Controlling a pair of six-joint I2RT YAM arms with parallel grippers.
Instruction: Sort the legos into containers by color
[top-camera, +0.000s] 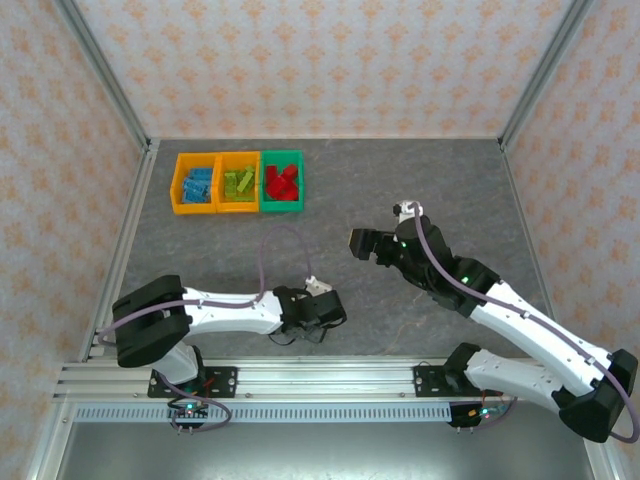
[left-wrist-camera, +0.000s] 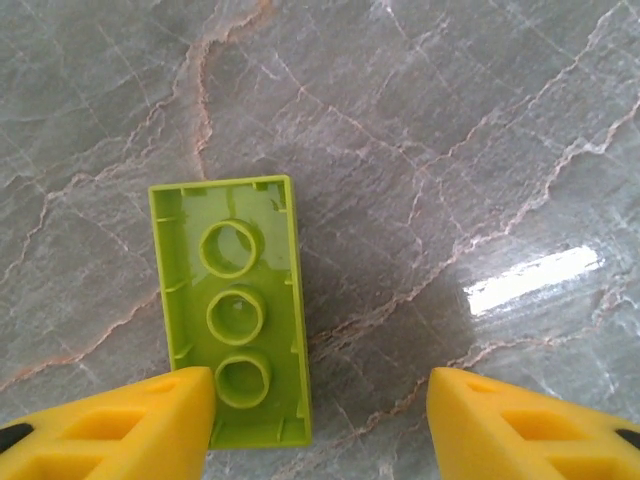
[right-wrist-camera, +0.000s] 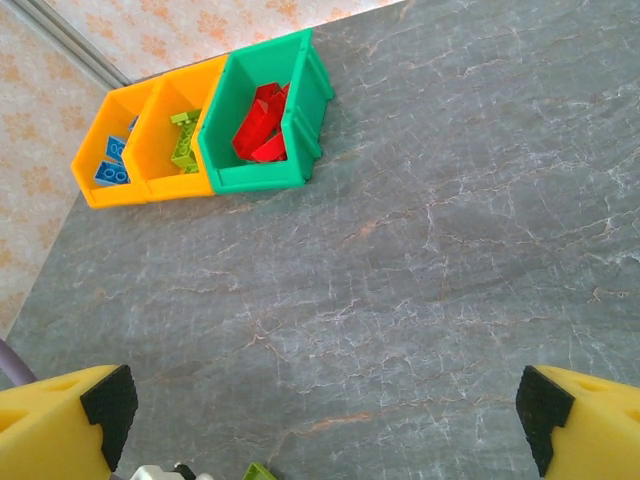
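Observation:
A lime green lego (left-wrist-camera: 232, 310) lies upside down on the grey table, hollow side up. My left gripper (left-wrist-camera: 320, 425) hangs low over it near the table's front (top-camera: 325, 310), open; its left finger (left-wrist-camera: 150, 425) is at the brick's near end and the right finger stands well clear. My right gripper (right-wrist-camera: 325, 420) is open and holds nothing, raised mid-table (top-camera: 362, 245). At the back left the containers stand in a row: an orange bin (top-camera: 176, 185) with blue legos (top-camera: 198, 184), an orange bin (top-camera: 238, 207) with lime legos (top-camera: 238, 181), and a green bin (top-camera: 282, 209) with red legos (top-camera: 282, 183).
The right wrist view shows the same three bins at the upper left, the green bin (right-wrist-camera: 255, 175) nearest. A corner of the lime lego (right-wrist-camera: 258, 471) peeks in at its bottom edge. Patterned walls and metal posts enclose the table.

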